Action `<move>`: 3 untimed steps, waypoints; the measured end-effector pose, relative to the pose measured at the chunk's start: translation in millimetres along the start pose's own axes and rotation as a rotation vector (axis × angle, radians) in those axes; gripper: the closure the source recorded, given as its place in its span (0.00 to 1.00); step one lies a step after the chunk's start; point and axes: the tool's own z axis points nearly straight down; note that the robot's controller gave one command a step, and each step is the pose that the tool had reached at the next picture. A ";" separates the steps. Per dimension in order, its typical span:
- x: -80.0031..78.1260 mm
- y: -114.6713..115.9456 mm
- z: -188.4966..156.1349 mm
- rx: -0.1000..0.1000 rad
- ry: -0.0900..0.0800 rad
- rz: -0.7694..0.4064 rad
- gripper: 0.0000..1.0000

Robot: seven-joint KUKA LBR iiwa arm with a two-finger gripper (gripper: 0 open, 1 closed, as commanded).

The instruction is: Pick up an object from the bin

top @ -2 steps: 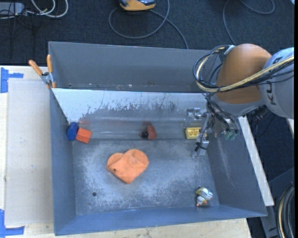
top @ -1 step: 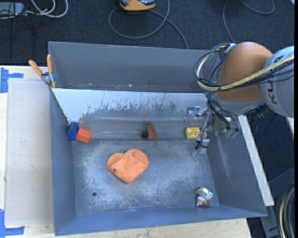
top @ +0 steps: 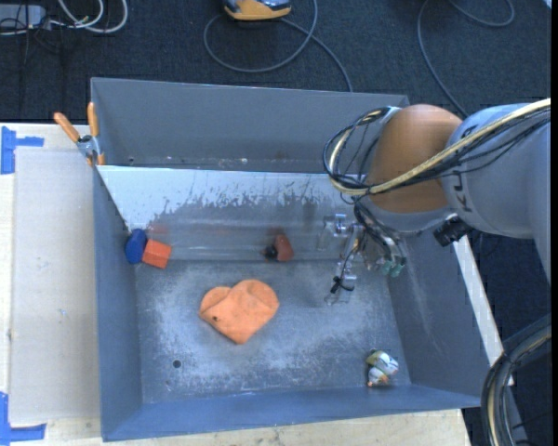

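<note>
Orange and lobed, the pad lies flat in the middle of the bin floor, clear of everything else. The gripper hangs over bare floor just to the pad's right, with nothing in it; I cannot tell whether it is spread or pressed together. The pad is the nearest thing to it. It looks soft and light, probably cloth or foam, so it should give under a pinch and not slip or break. Lying so flat, it offers little to bite on. The raised right lobe or an edge looks the best hold. A dark lump sits near the back wall, and a crumpled scrap lies at the front right.
</note>
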 end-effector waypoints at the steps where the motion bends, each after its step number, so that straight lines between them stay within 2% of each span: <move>1: 0.7 20.1 31.1 0.000 0.006 -0.150 0.00; 2: 1.3 23.9 32.5 0.001 0.005 -0.205 0.00; 3: 31.9 33.2 25.7 -0.001 0.006 -0.397 0.00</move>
